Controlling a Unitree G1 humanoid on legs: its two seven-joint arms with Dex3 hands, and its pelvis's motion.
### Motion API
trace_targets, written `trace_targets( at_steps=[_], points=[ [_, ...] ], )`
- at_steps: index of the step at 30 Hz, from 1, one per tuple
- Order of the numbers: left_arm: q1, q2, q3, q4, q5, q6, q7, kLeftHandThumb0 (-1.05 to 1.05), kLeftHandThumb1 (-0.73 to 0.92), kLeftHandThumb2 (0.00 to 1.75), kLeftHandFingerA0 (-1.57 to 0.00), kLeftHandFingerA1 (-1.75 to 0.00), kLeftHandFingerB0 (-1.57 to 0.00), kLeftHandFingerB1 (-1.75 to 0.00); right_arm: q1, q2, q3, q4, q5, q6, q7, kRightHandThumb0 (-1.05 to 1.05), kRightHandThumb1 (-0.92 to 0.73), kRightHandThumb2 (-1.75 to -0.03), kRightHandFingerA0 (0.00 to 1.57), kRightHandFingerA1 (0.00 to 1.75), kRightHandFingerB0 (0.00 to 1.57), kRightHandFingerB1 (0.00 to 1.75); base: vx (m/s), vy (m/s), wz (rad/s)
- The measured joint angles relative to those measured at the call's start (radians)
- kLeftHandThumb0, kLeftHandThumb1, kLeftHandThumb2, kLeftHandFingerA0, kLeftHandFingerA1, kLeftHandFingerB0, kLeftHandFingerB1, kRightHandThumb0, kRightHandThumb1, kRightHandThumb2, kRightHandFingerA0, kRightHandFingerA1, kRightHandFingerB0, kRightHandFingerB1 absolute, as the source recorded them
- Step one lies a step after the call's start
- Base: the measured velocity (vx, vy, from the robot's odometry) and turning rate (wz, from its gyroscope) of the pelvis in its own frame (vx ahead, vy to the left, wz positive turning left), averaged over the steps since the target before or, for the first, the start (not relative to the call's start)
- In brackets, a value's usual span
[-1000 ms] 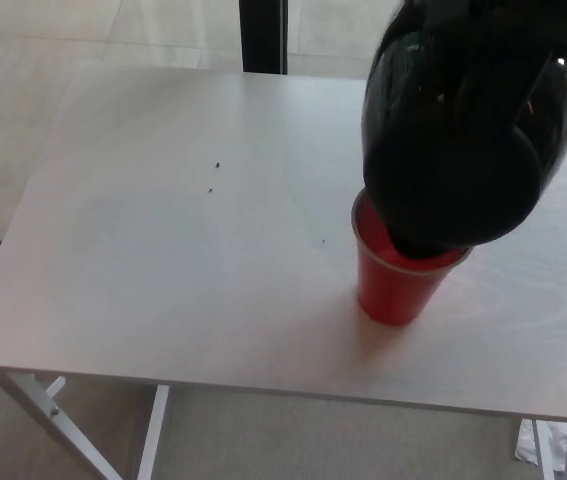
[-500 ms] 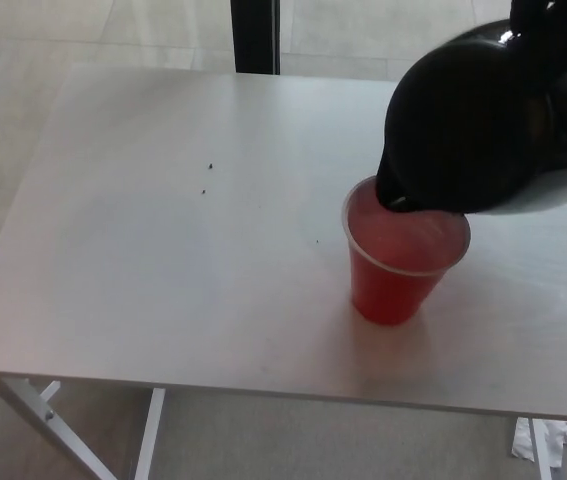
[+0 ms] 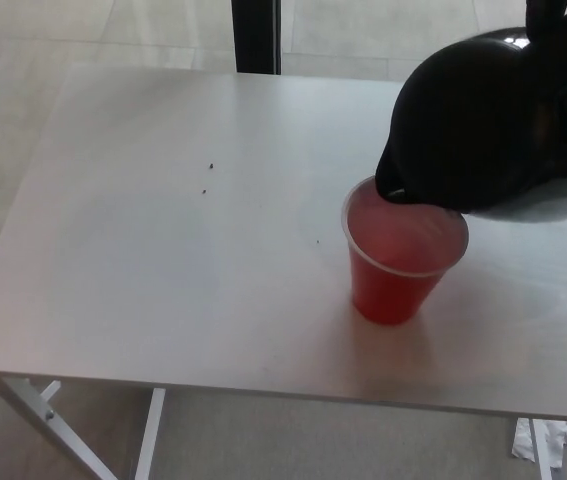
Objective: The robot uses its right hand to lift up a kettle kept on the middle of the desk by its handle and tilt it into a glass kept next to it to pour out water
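Over the red cup [image 3: 401, 262] we had the black kettle [image 3: 493, 125] tilted, spout end down, its lower lip just above the cup's far rim, touching or nearly so; we couldn't tell which. The kettle was held off the tabletop [image 3: 163, 230], its body reaching up and away from the cup to the frame edge. The cup stood upright near the front edge of the tabletop, red liquid or red wall visible inside; fill level unclear. We saw no clear stream between kettle and cup. The right hand merged with the kettle's dark body above the cup, so we couldn't tell its finger state or exactly where it gripped. The left hand was out of frame. A few small dark specks [image 3: 208, 178] lay on the tabletop well apart from the cup.
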Motion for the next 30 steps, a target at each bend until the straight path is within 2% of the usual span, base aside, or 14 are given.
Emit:
trace_targets(
  at_steps=[2,3,4,8,9,11,12,14,15,18,24,26,29,30],
  points=[
    [0.0,-0.001,0.0,0.0,0.0,0.0,0.0,-1.05,0.52,1.24,-1.08,-1.1,-0.69,-1.47,0.023,0.013,-0.015,-0.034,0.006,0.044,0.013,-0.13,-0.59,-0.92,0.83,1.75,0.68,1.6,0.0,0.0,0.0],
    [0.0,-0.002,0.0,0.0,0.0,0.0,0.0,-1.05,0.51,1.29,-1.16,-0.99,-0.68,-1.51,0.031,0.017,-0.02,-0.046,0.008,0.06,0.019,-0.15,-0.59,-0.89,0.83,1.7,0.73,1.46,0.0,0.0,0.0],
    [0.0,-0.002,0.0,0.0,0.0,0.0,0.0,-1.05,0.52,1.23,-1.14,-1.04,-0.71,-1.48,0.038,0.022,-0.026,-0.056,0.009,0.076,0.024,-0.17,-0.61,-0.87,0.9,1.35,0.82,0.81,0.0,0.0,0.0],
    [0.0,-0.004,0.0,0.001,0.0,0.0,0.0,-1.05,0.52,1.23,-1.14,-1.04,-0.71,-1.48,0.081,0.04,-0.049,-0.096,0.017,0.141,0.045,-0.17,-0.61,-0.87,0.9,1.35,0.82,0.81,0.0,0.0,0.0],
    [0.0,-0.004,0.0,0.001,0.0,0.0,0.0,-1.05,0.52,1.23,-1.1,-1.08,-0.71,-1.48,0.085,0.041,-0.051,-0.099,0.017,0.146,0.047,-0.15,-0.59,-0.92,0.87,1.75,0.71,1.59,0.0,0.0,0.0],
    [0.0,-0.005,0.0,0.001,0.0,0.0,0.0,-1.05,0.69,0.95,-1.1,-1.06,-0.73,-1.42,0.111,0.049,-0.065,-0.117,0.018,0.188,0.061,-0.23,-0.48,-1.16,1.22,1.4,1.05,1.3,0.0,0.0,0.0],
    [0.0,-0.005,0.0,0.001,0.0,0.0,0.0,-1.05,0.52,1.29,-1.19,-0.99,-0.66,-1.52,0.122,0.052,-0.073,-0.126,0.019,0.205,0.067,-0.19,-0.5,-1.15,0.92,1.75,0.74,1.65,0.0,0.0,0.0],
    [0.0,-0.007,0.0,0.001,0.0,0.0,0.0,-1.05,0.51,1.29,-1.16,-1.01,-0.68,-1.55,0.144,0.057,-0.085,-0.141,0.02,0.234,0.074,-0.21,-0.48,-1.14,1.21,1.39,0.96,1.22,0.0,0.0,0.0],
    [0.0,-0.008,0.0,0.001,0.0,0.0,0.0,-1.05,0.51,1.3,-1.18,-1.01,-0.66,-1.53,0.16,0.061,-0.094,-0.152,0.02,0.256,0.08,-0.14,-0.47,-1.21,0.94,1.71,0.82,1.51,0.0,0.0,0.0],
    [0.0,-0.008,0.0,0.002,0.0,0.0,0.0,-1.05,0.54,1.23,-1.12,-1.07,-0.67,-1.5,0.202,0.082,-0.124,-0.174,0.031,0.308,0.092,-0.18,-0.47,-1.2,0.93,1.7,0.79,1.59,0.0,0.0,0.0],
    [0.001,-0.009,0.0,0.002,0.0,0.0,0.0,-1.05,0.71,0.96,-1.11,-1.05,-0.71,-1.45,0.263,0.128,-0.185,-0.211,0.079,0.391,0.102,-0.24,-0.62,-0.72,0.91,1.54,0.83,0.88,0.0,0.0,0.0],
    [0.004,-0.009,0.0,0.003,0.0,0.0,0.0,-1.05,0.53,1.24,-1.1,-1.09,-0.67,-1.5,0.285,0.149,-0.211,-0.222,0.103,0.415,0.103,-0.23,-0.7,-0.65,0.9,1.75,0.76,1.57,0.0,0.0,0.0],
    [0.007,-0.009,0.0,0.003,0.0,0.0,0.0,-1.05,0.71,0.95,-1.09,-1.07,-0.69,-1.45,0.31,0.187,-0.259,-0.219,0.147,0.432,0.102,-0.3,-0.63,-0.69,0.96,1.75,0.81,1.67,0.0,0.0,0.0],
    [0.007,-0.009,0.0,0.003,0.0,0.0,0.0,-1.05,0.71,0.96,-1.1,-1.07,-0.71,-1.45,0.317,0.2,-0.272,-0.218,0.158,0.436,0.1,-0.24,-0.43,-1.18,0.97,1.75,0.78,1.62,0.0,0.0,0.0]
  ],
)
